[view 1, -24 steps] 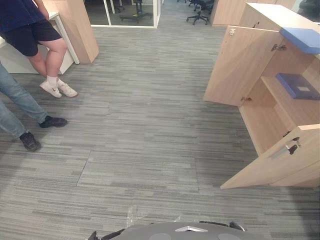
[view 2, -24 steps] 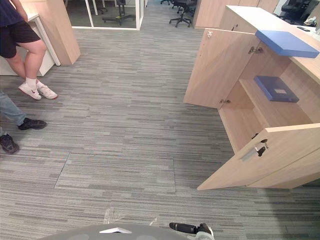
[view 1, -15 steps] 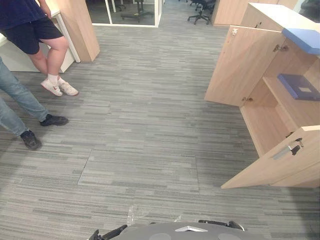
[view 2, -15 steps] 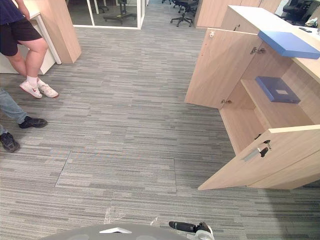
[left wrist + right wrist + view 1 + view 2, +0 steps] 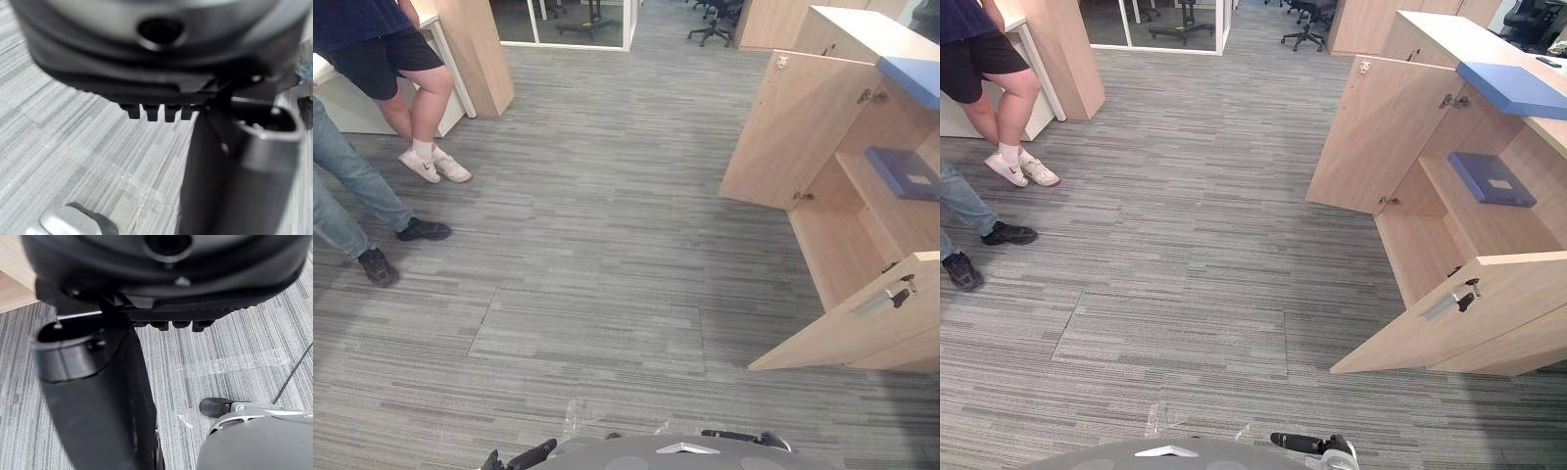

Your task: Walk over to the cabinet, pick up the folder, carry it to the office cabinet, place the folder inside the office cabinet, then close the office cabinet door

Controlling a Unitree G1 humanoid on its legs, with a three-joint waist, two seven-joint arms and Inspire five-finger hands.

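Blue folder (image 5: 1492, 178) is seen lying flat on the middle shelf (image 5: 1489, 223) of the office cabinet (image 5: 1412, 250), which stands to the robot's right, while a second blue folder (image 5: 1513, 88) rests on the cabinet's bench top (image 5: 1435, 37), overhanging its front edge. Both doors are swung wide: the far door (image 5: 1371, 137) and the near door (image 5: 1494, 313), whose metal handle (image 5: 1442, 305) faces the robot. The left hand (image 5: 230, 161) and the right hand (image 5: 98, 396) are hung over grey carpet (image 5: 1185, 245). Nothing is held in either, and the fingers seem loose, not clenched. The cabinet is well apart from the robot, and two people's legs (image 5: 999, 108) are seen at the far left. If the shelved folder is the one meant, placing is judged done, and the approach and the closing of the doors are left. If the folder on top is meant, nearly everything is left. Which applies cannot be told.
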